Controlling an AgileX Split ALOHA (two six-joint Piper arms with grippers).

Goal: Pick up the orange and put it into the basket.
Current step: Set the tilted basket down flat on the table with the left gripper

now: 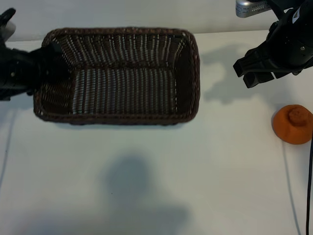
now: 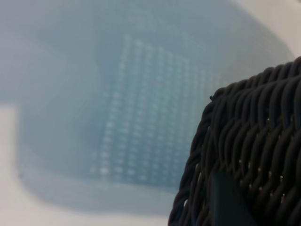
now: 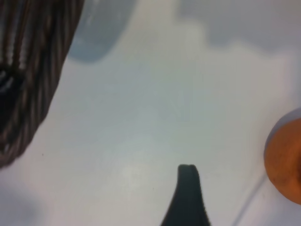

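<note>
Orange (image 1: 292,124) lies free on the white table (image 1: 146,186), well apart from the wicker basket (image 1: 190,73), while the right gripper (image 1: 255,71) hangs released near it, and the left gripper (image 1: 46,66) seems clenched on the basket's end, carrying it above the table.

The table (image 1: 146,196) is white and matte, and it fills almost the whole exterior view. Its surface is plain, with no pattern. At the far edge of the table there is a pale wall (image 1: 122,12), a little greyer than the tabletop, and the line between them goes straight across. The light comes from above and is soft. It makes several grey shadows (image 1: 139,191) on the table: a big round one in the near middle, and a weaker one on the far right side. In the right wrist view the same white surface (image 3: 141,117) shows a soft bright spot of reflected light.
</note>
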